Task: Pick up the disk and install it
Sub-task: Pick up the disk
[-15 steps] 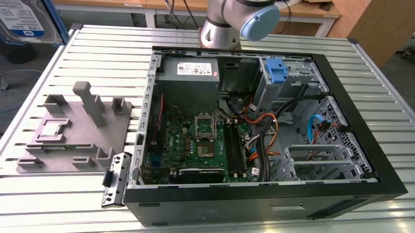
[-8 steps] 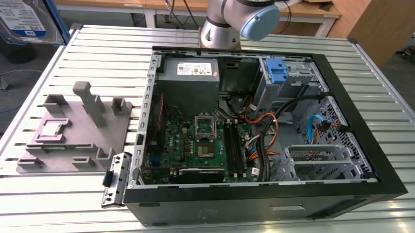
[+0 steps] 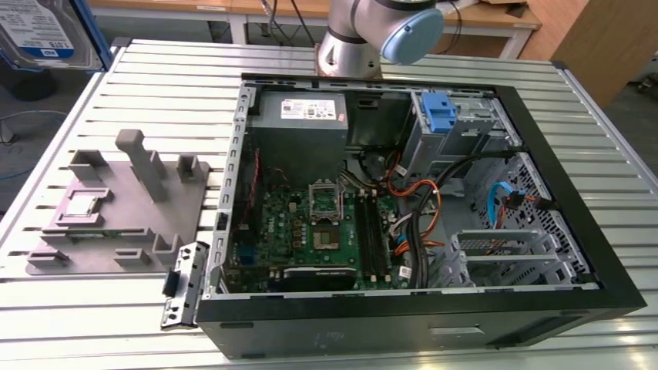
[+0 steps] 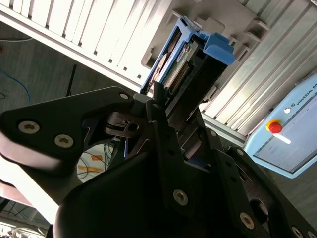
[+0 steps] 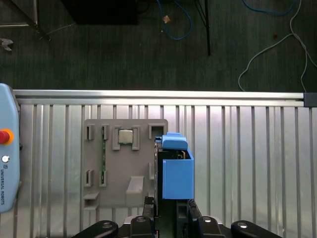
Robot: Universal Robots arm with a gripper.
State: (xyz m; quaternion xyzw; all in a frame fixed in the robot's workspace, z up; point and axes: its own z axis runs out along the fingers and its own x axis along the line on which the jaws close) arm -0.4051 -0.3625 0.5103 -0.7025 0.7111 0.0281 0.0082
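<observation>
A slatted metal table (image 3: 92,320) carried a grey fixture plate (image 3: 180,202) at the exterior view's left and an open computer case (image 3: 411,320) centre-right.

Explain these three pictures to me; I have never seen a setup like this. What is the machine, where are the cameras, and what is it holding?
This is a single robot arm standing at a slatted metal table. The exterior view comes from a camera off the arm. Both wrist views come from cameras riding near the arm's wrist, so they look along its jaws. On the table lie an open computer case and a grey holder plate. The jaws are closed on the disk, a hard drive in a blue frame, held in the air over the plate's edge.
</observation>
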